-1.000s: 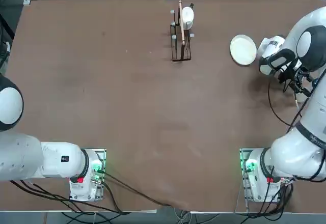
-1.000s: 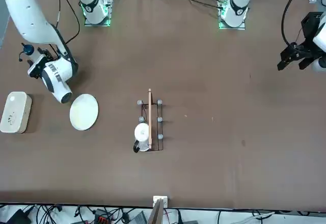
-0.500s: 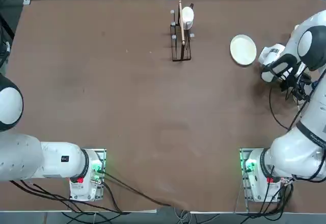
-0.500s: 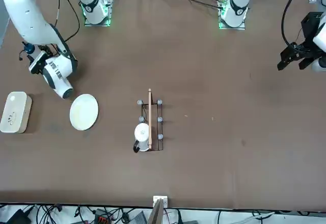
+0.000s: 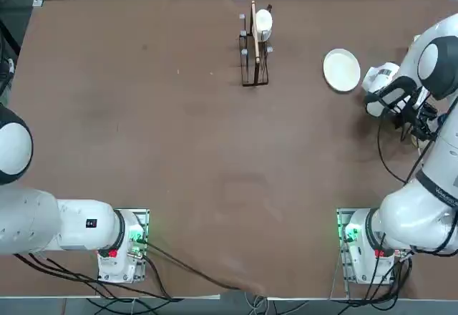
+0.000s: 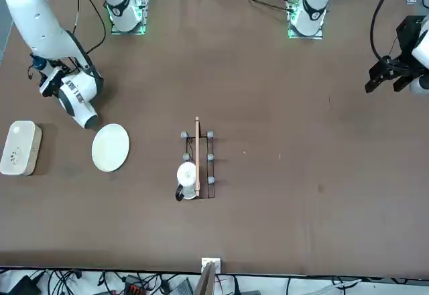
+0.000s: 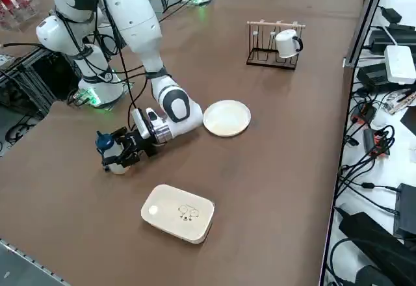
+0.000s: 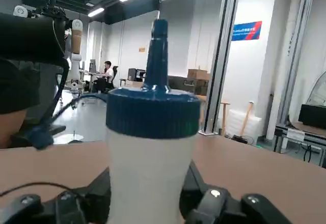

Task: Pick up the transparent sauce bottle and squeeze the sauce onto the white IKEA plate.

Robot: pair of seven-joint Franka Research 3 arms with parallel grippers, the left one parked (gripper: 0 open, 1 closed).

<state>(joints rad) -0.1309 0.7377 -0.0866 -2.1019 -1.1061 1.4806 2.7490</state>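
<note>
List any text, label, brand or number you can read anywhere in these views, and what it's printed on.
Blue and red wall sign seen behind the blue-capped translucent squeeze bottle: white lettering, too small to read.
White rounded-rectangular container: small dark marks on the lid, not readable.
Small round white plate: no marking visible.
Squeeze bottle, between the right gripper fingers: no label visible.
Nothing legible in any view.

sauce bottle (image 8: 152,163) base cut off, hand (image 7: 121,151) fingertips hidden — right wrist view

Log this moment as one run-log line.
stage: grasping | right gripper: closing around transparent sauce bottle, upright on table | white IKEA plate: bare, beside arm | sauce: not squeezed
</note>
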